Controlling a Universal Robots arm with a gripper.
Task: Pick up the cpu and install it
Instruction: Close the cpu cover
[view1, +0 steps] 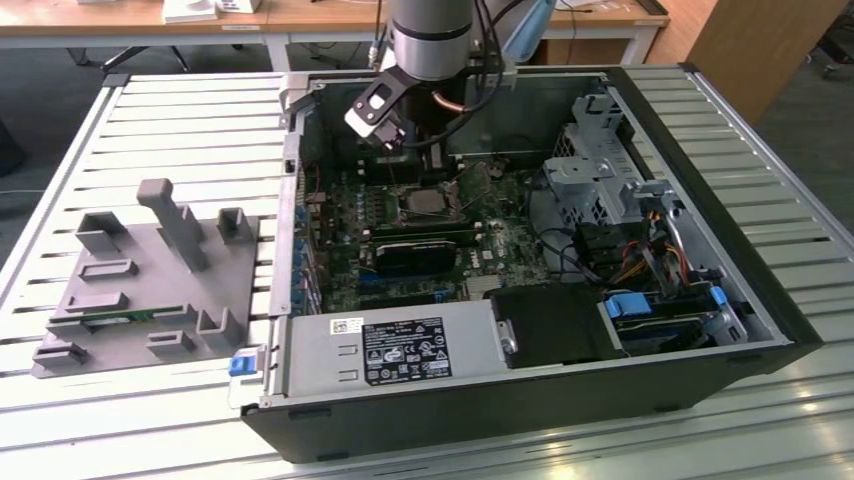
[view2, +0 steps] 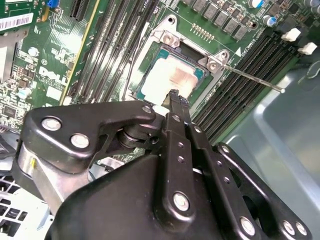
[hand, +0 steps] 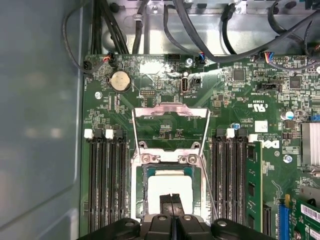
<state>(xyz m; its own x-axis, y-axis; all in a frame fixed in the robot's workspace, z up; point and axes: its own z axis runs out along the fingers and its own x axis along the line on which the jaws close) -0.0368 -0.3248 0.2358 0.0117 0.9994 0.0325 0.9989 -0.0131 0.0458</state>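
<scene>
An open computer case (view1: 534, 420) lies on a slatted table (view1: 174, 130), with a grey fixture (view1: 147, 290) beside it on the exterior view's left and the power supply (view1: 387, 350) along its near wall. The cpu (view1: 429, 205) lies flat in its socket (hand: 165, 158) on the motherboard (hand: 240, 95), pale top plate up. The gripper (hand: 171, 199) hangs right over it, its fingers (view2: 176, 120) pressed together with nothing seen between them. Whether the tips touch the chip cannot be told. In both wrist views the fingers and black linkage cover one edge of the cpu. The socket's load plate (hand: 170, 111) is swung open on the chip's far side, and its thin lever (view2: 250, 77) sticks out free. In the exterior view the fingertips are lost against the dark case interior.
</scene>
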